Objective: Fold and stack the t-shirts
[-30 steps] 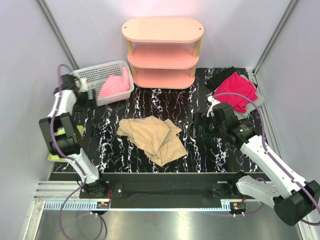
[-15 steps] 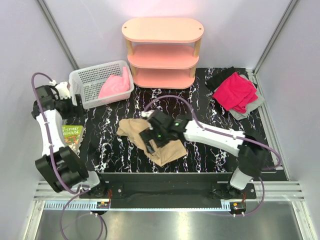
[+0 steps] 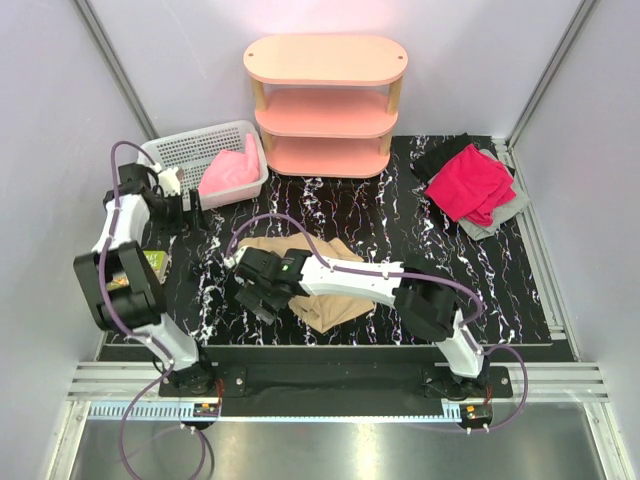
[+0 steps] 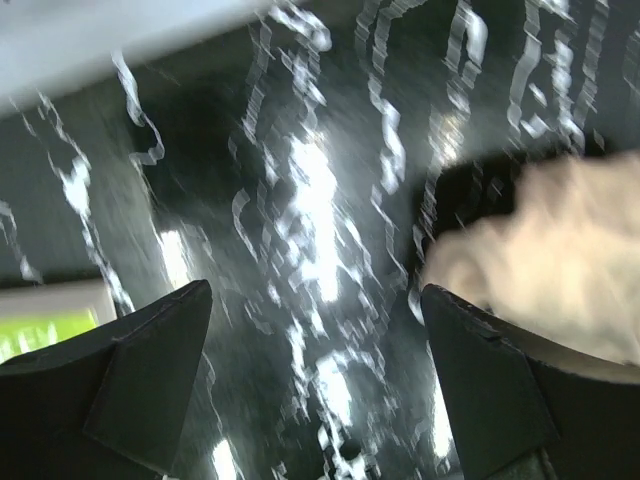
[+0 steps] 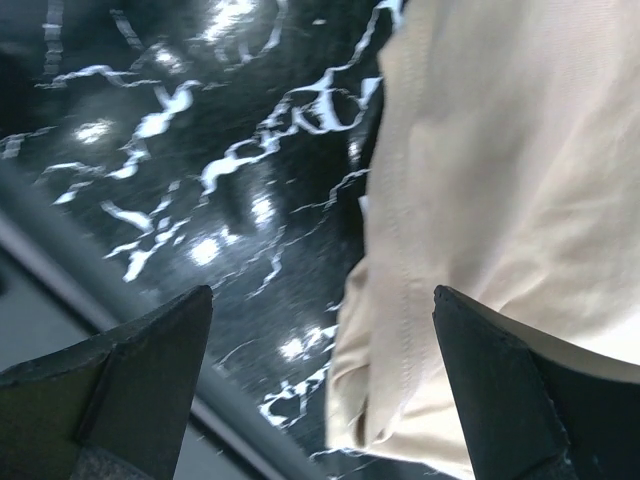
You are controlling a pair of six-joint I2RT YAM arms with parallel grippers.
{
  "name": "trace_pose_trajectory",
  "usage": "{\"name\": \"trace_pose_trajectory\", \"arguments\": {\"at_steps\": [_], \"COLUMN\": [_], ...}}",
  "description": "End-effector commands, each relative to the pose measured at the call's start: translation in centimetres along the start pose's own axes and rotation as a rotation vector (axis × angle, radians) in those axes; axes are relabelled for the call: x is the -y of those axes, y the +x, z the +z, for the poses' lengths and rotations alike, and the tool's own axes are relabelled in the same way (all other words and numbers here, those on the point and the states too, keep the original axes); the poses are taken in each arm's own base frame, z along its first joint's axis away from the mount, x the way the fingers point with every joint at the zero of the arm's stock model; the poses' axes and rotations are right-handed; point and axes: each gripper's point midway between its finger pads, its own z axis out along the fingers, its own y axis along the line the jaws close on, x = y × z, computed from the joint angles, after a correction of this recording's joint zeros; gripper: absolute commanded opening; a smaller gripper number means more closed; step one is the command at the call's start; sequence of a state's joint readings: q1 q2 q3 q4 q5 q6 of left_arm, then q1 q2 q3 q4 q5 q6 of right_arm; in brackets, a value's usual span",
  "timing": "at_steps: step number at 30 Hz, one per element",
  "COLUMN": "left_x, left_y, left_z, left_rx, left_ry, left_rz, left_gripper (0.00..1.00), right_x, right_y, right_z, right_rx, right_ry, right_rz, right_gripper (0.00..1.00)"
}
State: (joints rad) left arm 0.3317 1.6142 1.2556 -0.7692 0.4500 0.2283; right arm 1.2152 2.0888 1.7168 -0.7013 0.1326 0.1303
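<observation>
A crumpled tan-beige t-shirt (image 3: 325, 280) lies mid-table. My right gripper (image 3: 252, 298) reaches across to its left edge and stands open; in the right wrist view the tan shirt's hem (image 5: 500, 180) lies between and beyond the fingers, with nothing gripped. My left gripper (image 3: 193, 212) hangs open above bare table beside the basket, and the tan t-shirt (image 4: 550, 250) shows blurred at the right of its view. A light pink t-shirt (image 3: 228, 172) sits in the basket. A magenta-red t-shirt (image 3: 472, 182) lies over a black t-shirt (image 3: 440, 155) and a grey t-shirt (image 3: 502, 214) at the back right.
A white mesh basket (image 3: 180, 150) stands at the back left. A pink three-tier shelf (image 3: 325, 100) stands against the back wall. A green book (image 3: 152, 262) lies at the table's left edge. Grey walls close in on both sides.
My right arm has swung from the right side across the table to the tan shirt's left edge. My left arm swung out left, then back beside the basket. Both stay open.
</observation>
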Motion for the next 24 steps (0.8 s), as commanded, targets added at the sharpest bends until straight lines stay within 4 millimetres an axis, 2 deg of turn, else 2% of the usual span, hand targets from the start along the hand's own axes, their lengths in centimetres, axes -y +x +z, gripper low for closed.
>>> {"name": "trace_pose_trajectory", "arguments": {"at_steps": [1,2,3,4,6,7,8,13,19,22,24], "left_x": [-1.2,-1.7,-2.1,-2.3,-2.9,-3.2,-3.6,-4.8,-5.5,-5.5,-4.5], "left_y": [-4.9,-5.0,-5.3,-6.5,-7.0,-8.4,-8.7,-12.3,-13.6,-13.5,-13.2], "left_z": [1.5,2.5,2.9,2.8,3.9,3.6,4.2,4.1,4.4,4.1,2.8], "left_rx": [0.08,0.064,0.061,0.08,0.067,0.093,0.089,0.144,0.156,0.156,0.168], "left_ry": [-0.007,-0.007,-0.017,-0.025,-0.033,-0.046,-0.049,-0.085,-0.116,-0.124,-0.111], "left_rz": [-0.007,-0.017,-0.029,-0.028,-0.043,-0.035,-0.041,-0.038,-0.036,-0.025,0.008], "left_gripper": [0.9,0.9,0.9,0.9,0.9,0.9,0.9,0.9,0.9,0.9,0.9], "right_x": [1.9,1.9,2.0,2.1,2.1,2.2,2.1,2.1,2.1,2.2,2.6], "right_y": [-2.3,-2.4,-2.6,-2.8,-3.0,-3.3,-3.4,-4.5,-4.6,-4.8,-5.0], "right_z": [-0.4,-0.4,-0.3,-0.3,-0.2,-0.2,-0.1,0.3,2.0,3.1,3.9], "right_rx": [0.047,0.052,0.054,0.058,0.063,0.071,0.072,0.101,0.098,0.104,0.108], "right_ry": [0.093,0.095,0.101,0.107,0.112,0.113,0.113,0.121,0.119,0.11,0.107], "right_rz": [-0.05,-0.053,-0.055,-0.055,-0.062,-0.061,-0.065,-0.066,-0.08,-0.08,-0.074], "right_gripper": [1.0,1.0,1.0,1.0,1.0,1.0,1.0,1.0,1.0,1.0,1.0]}}
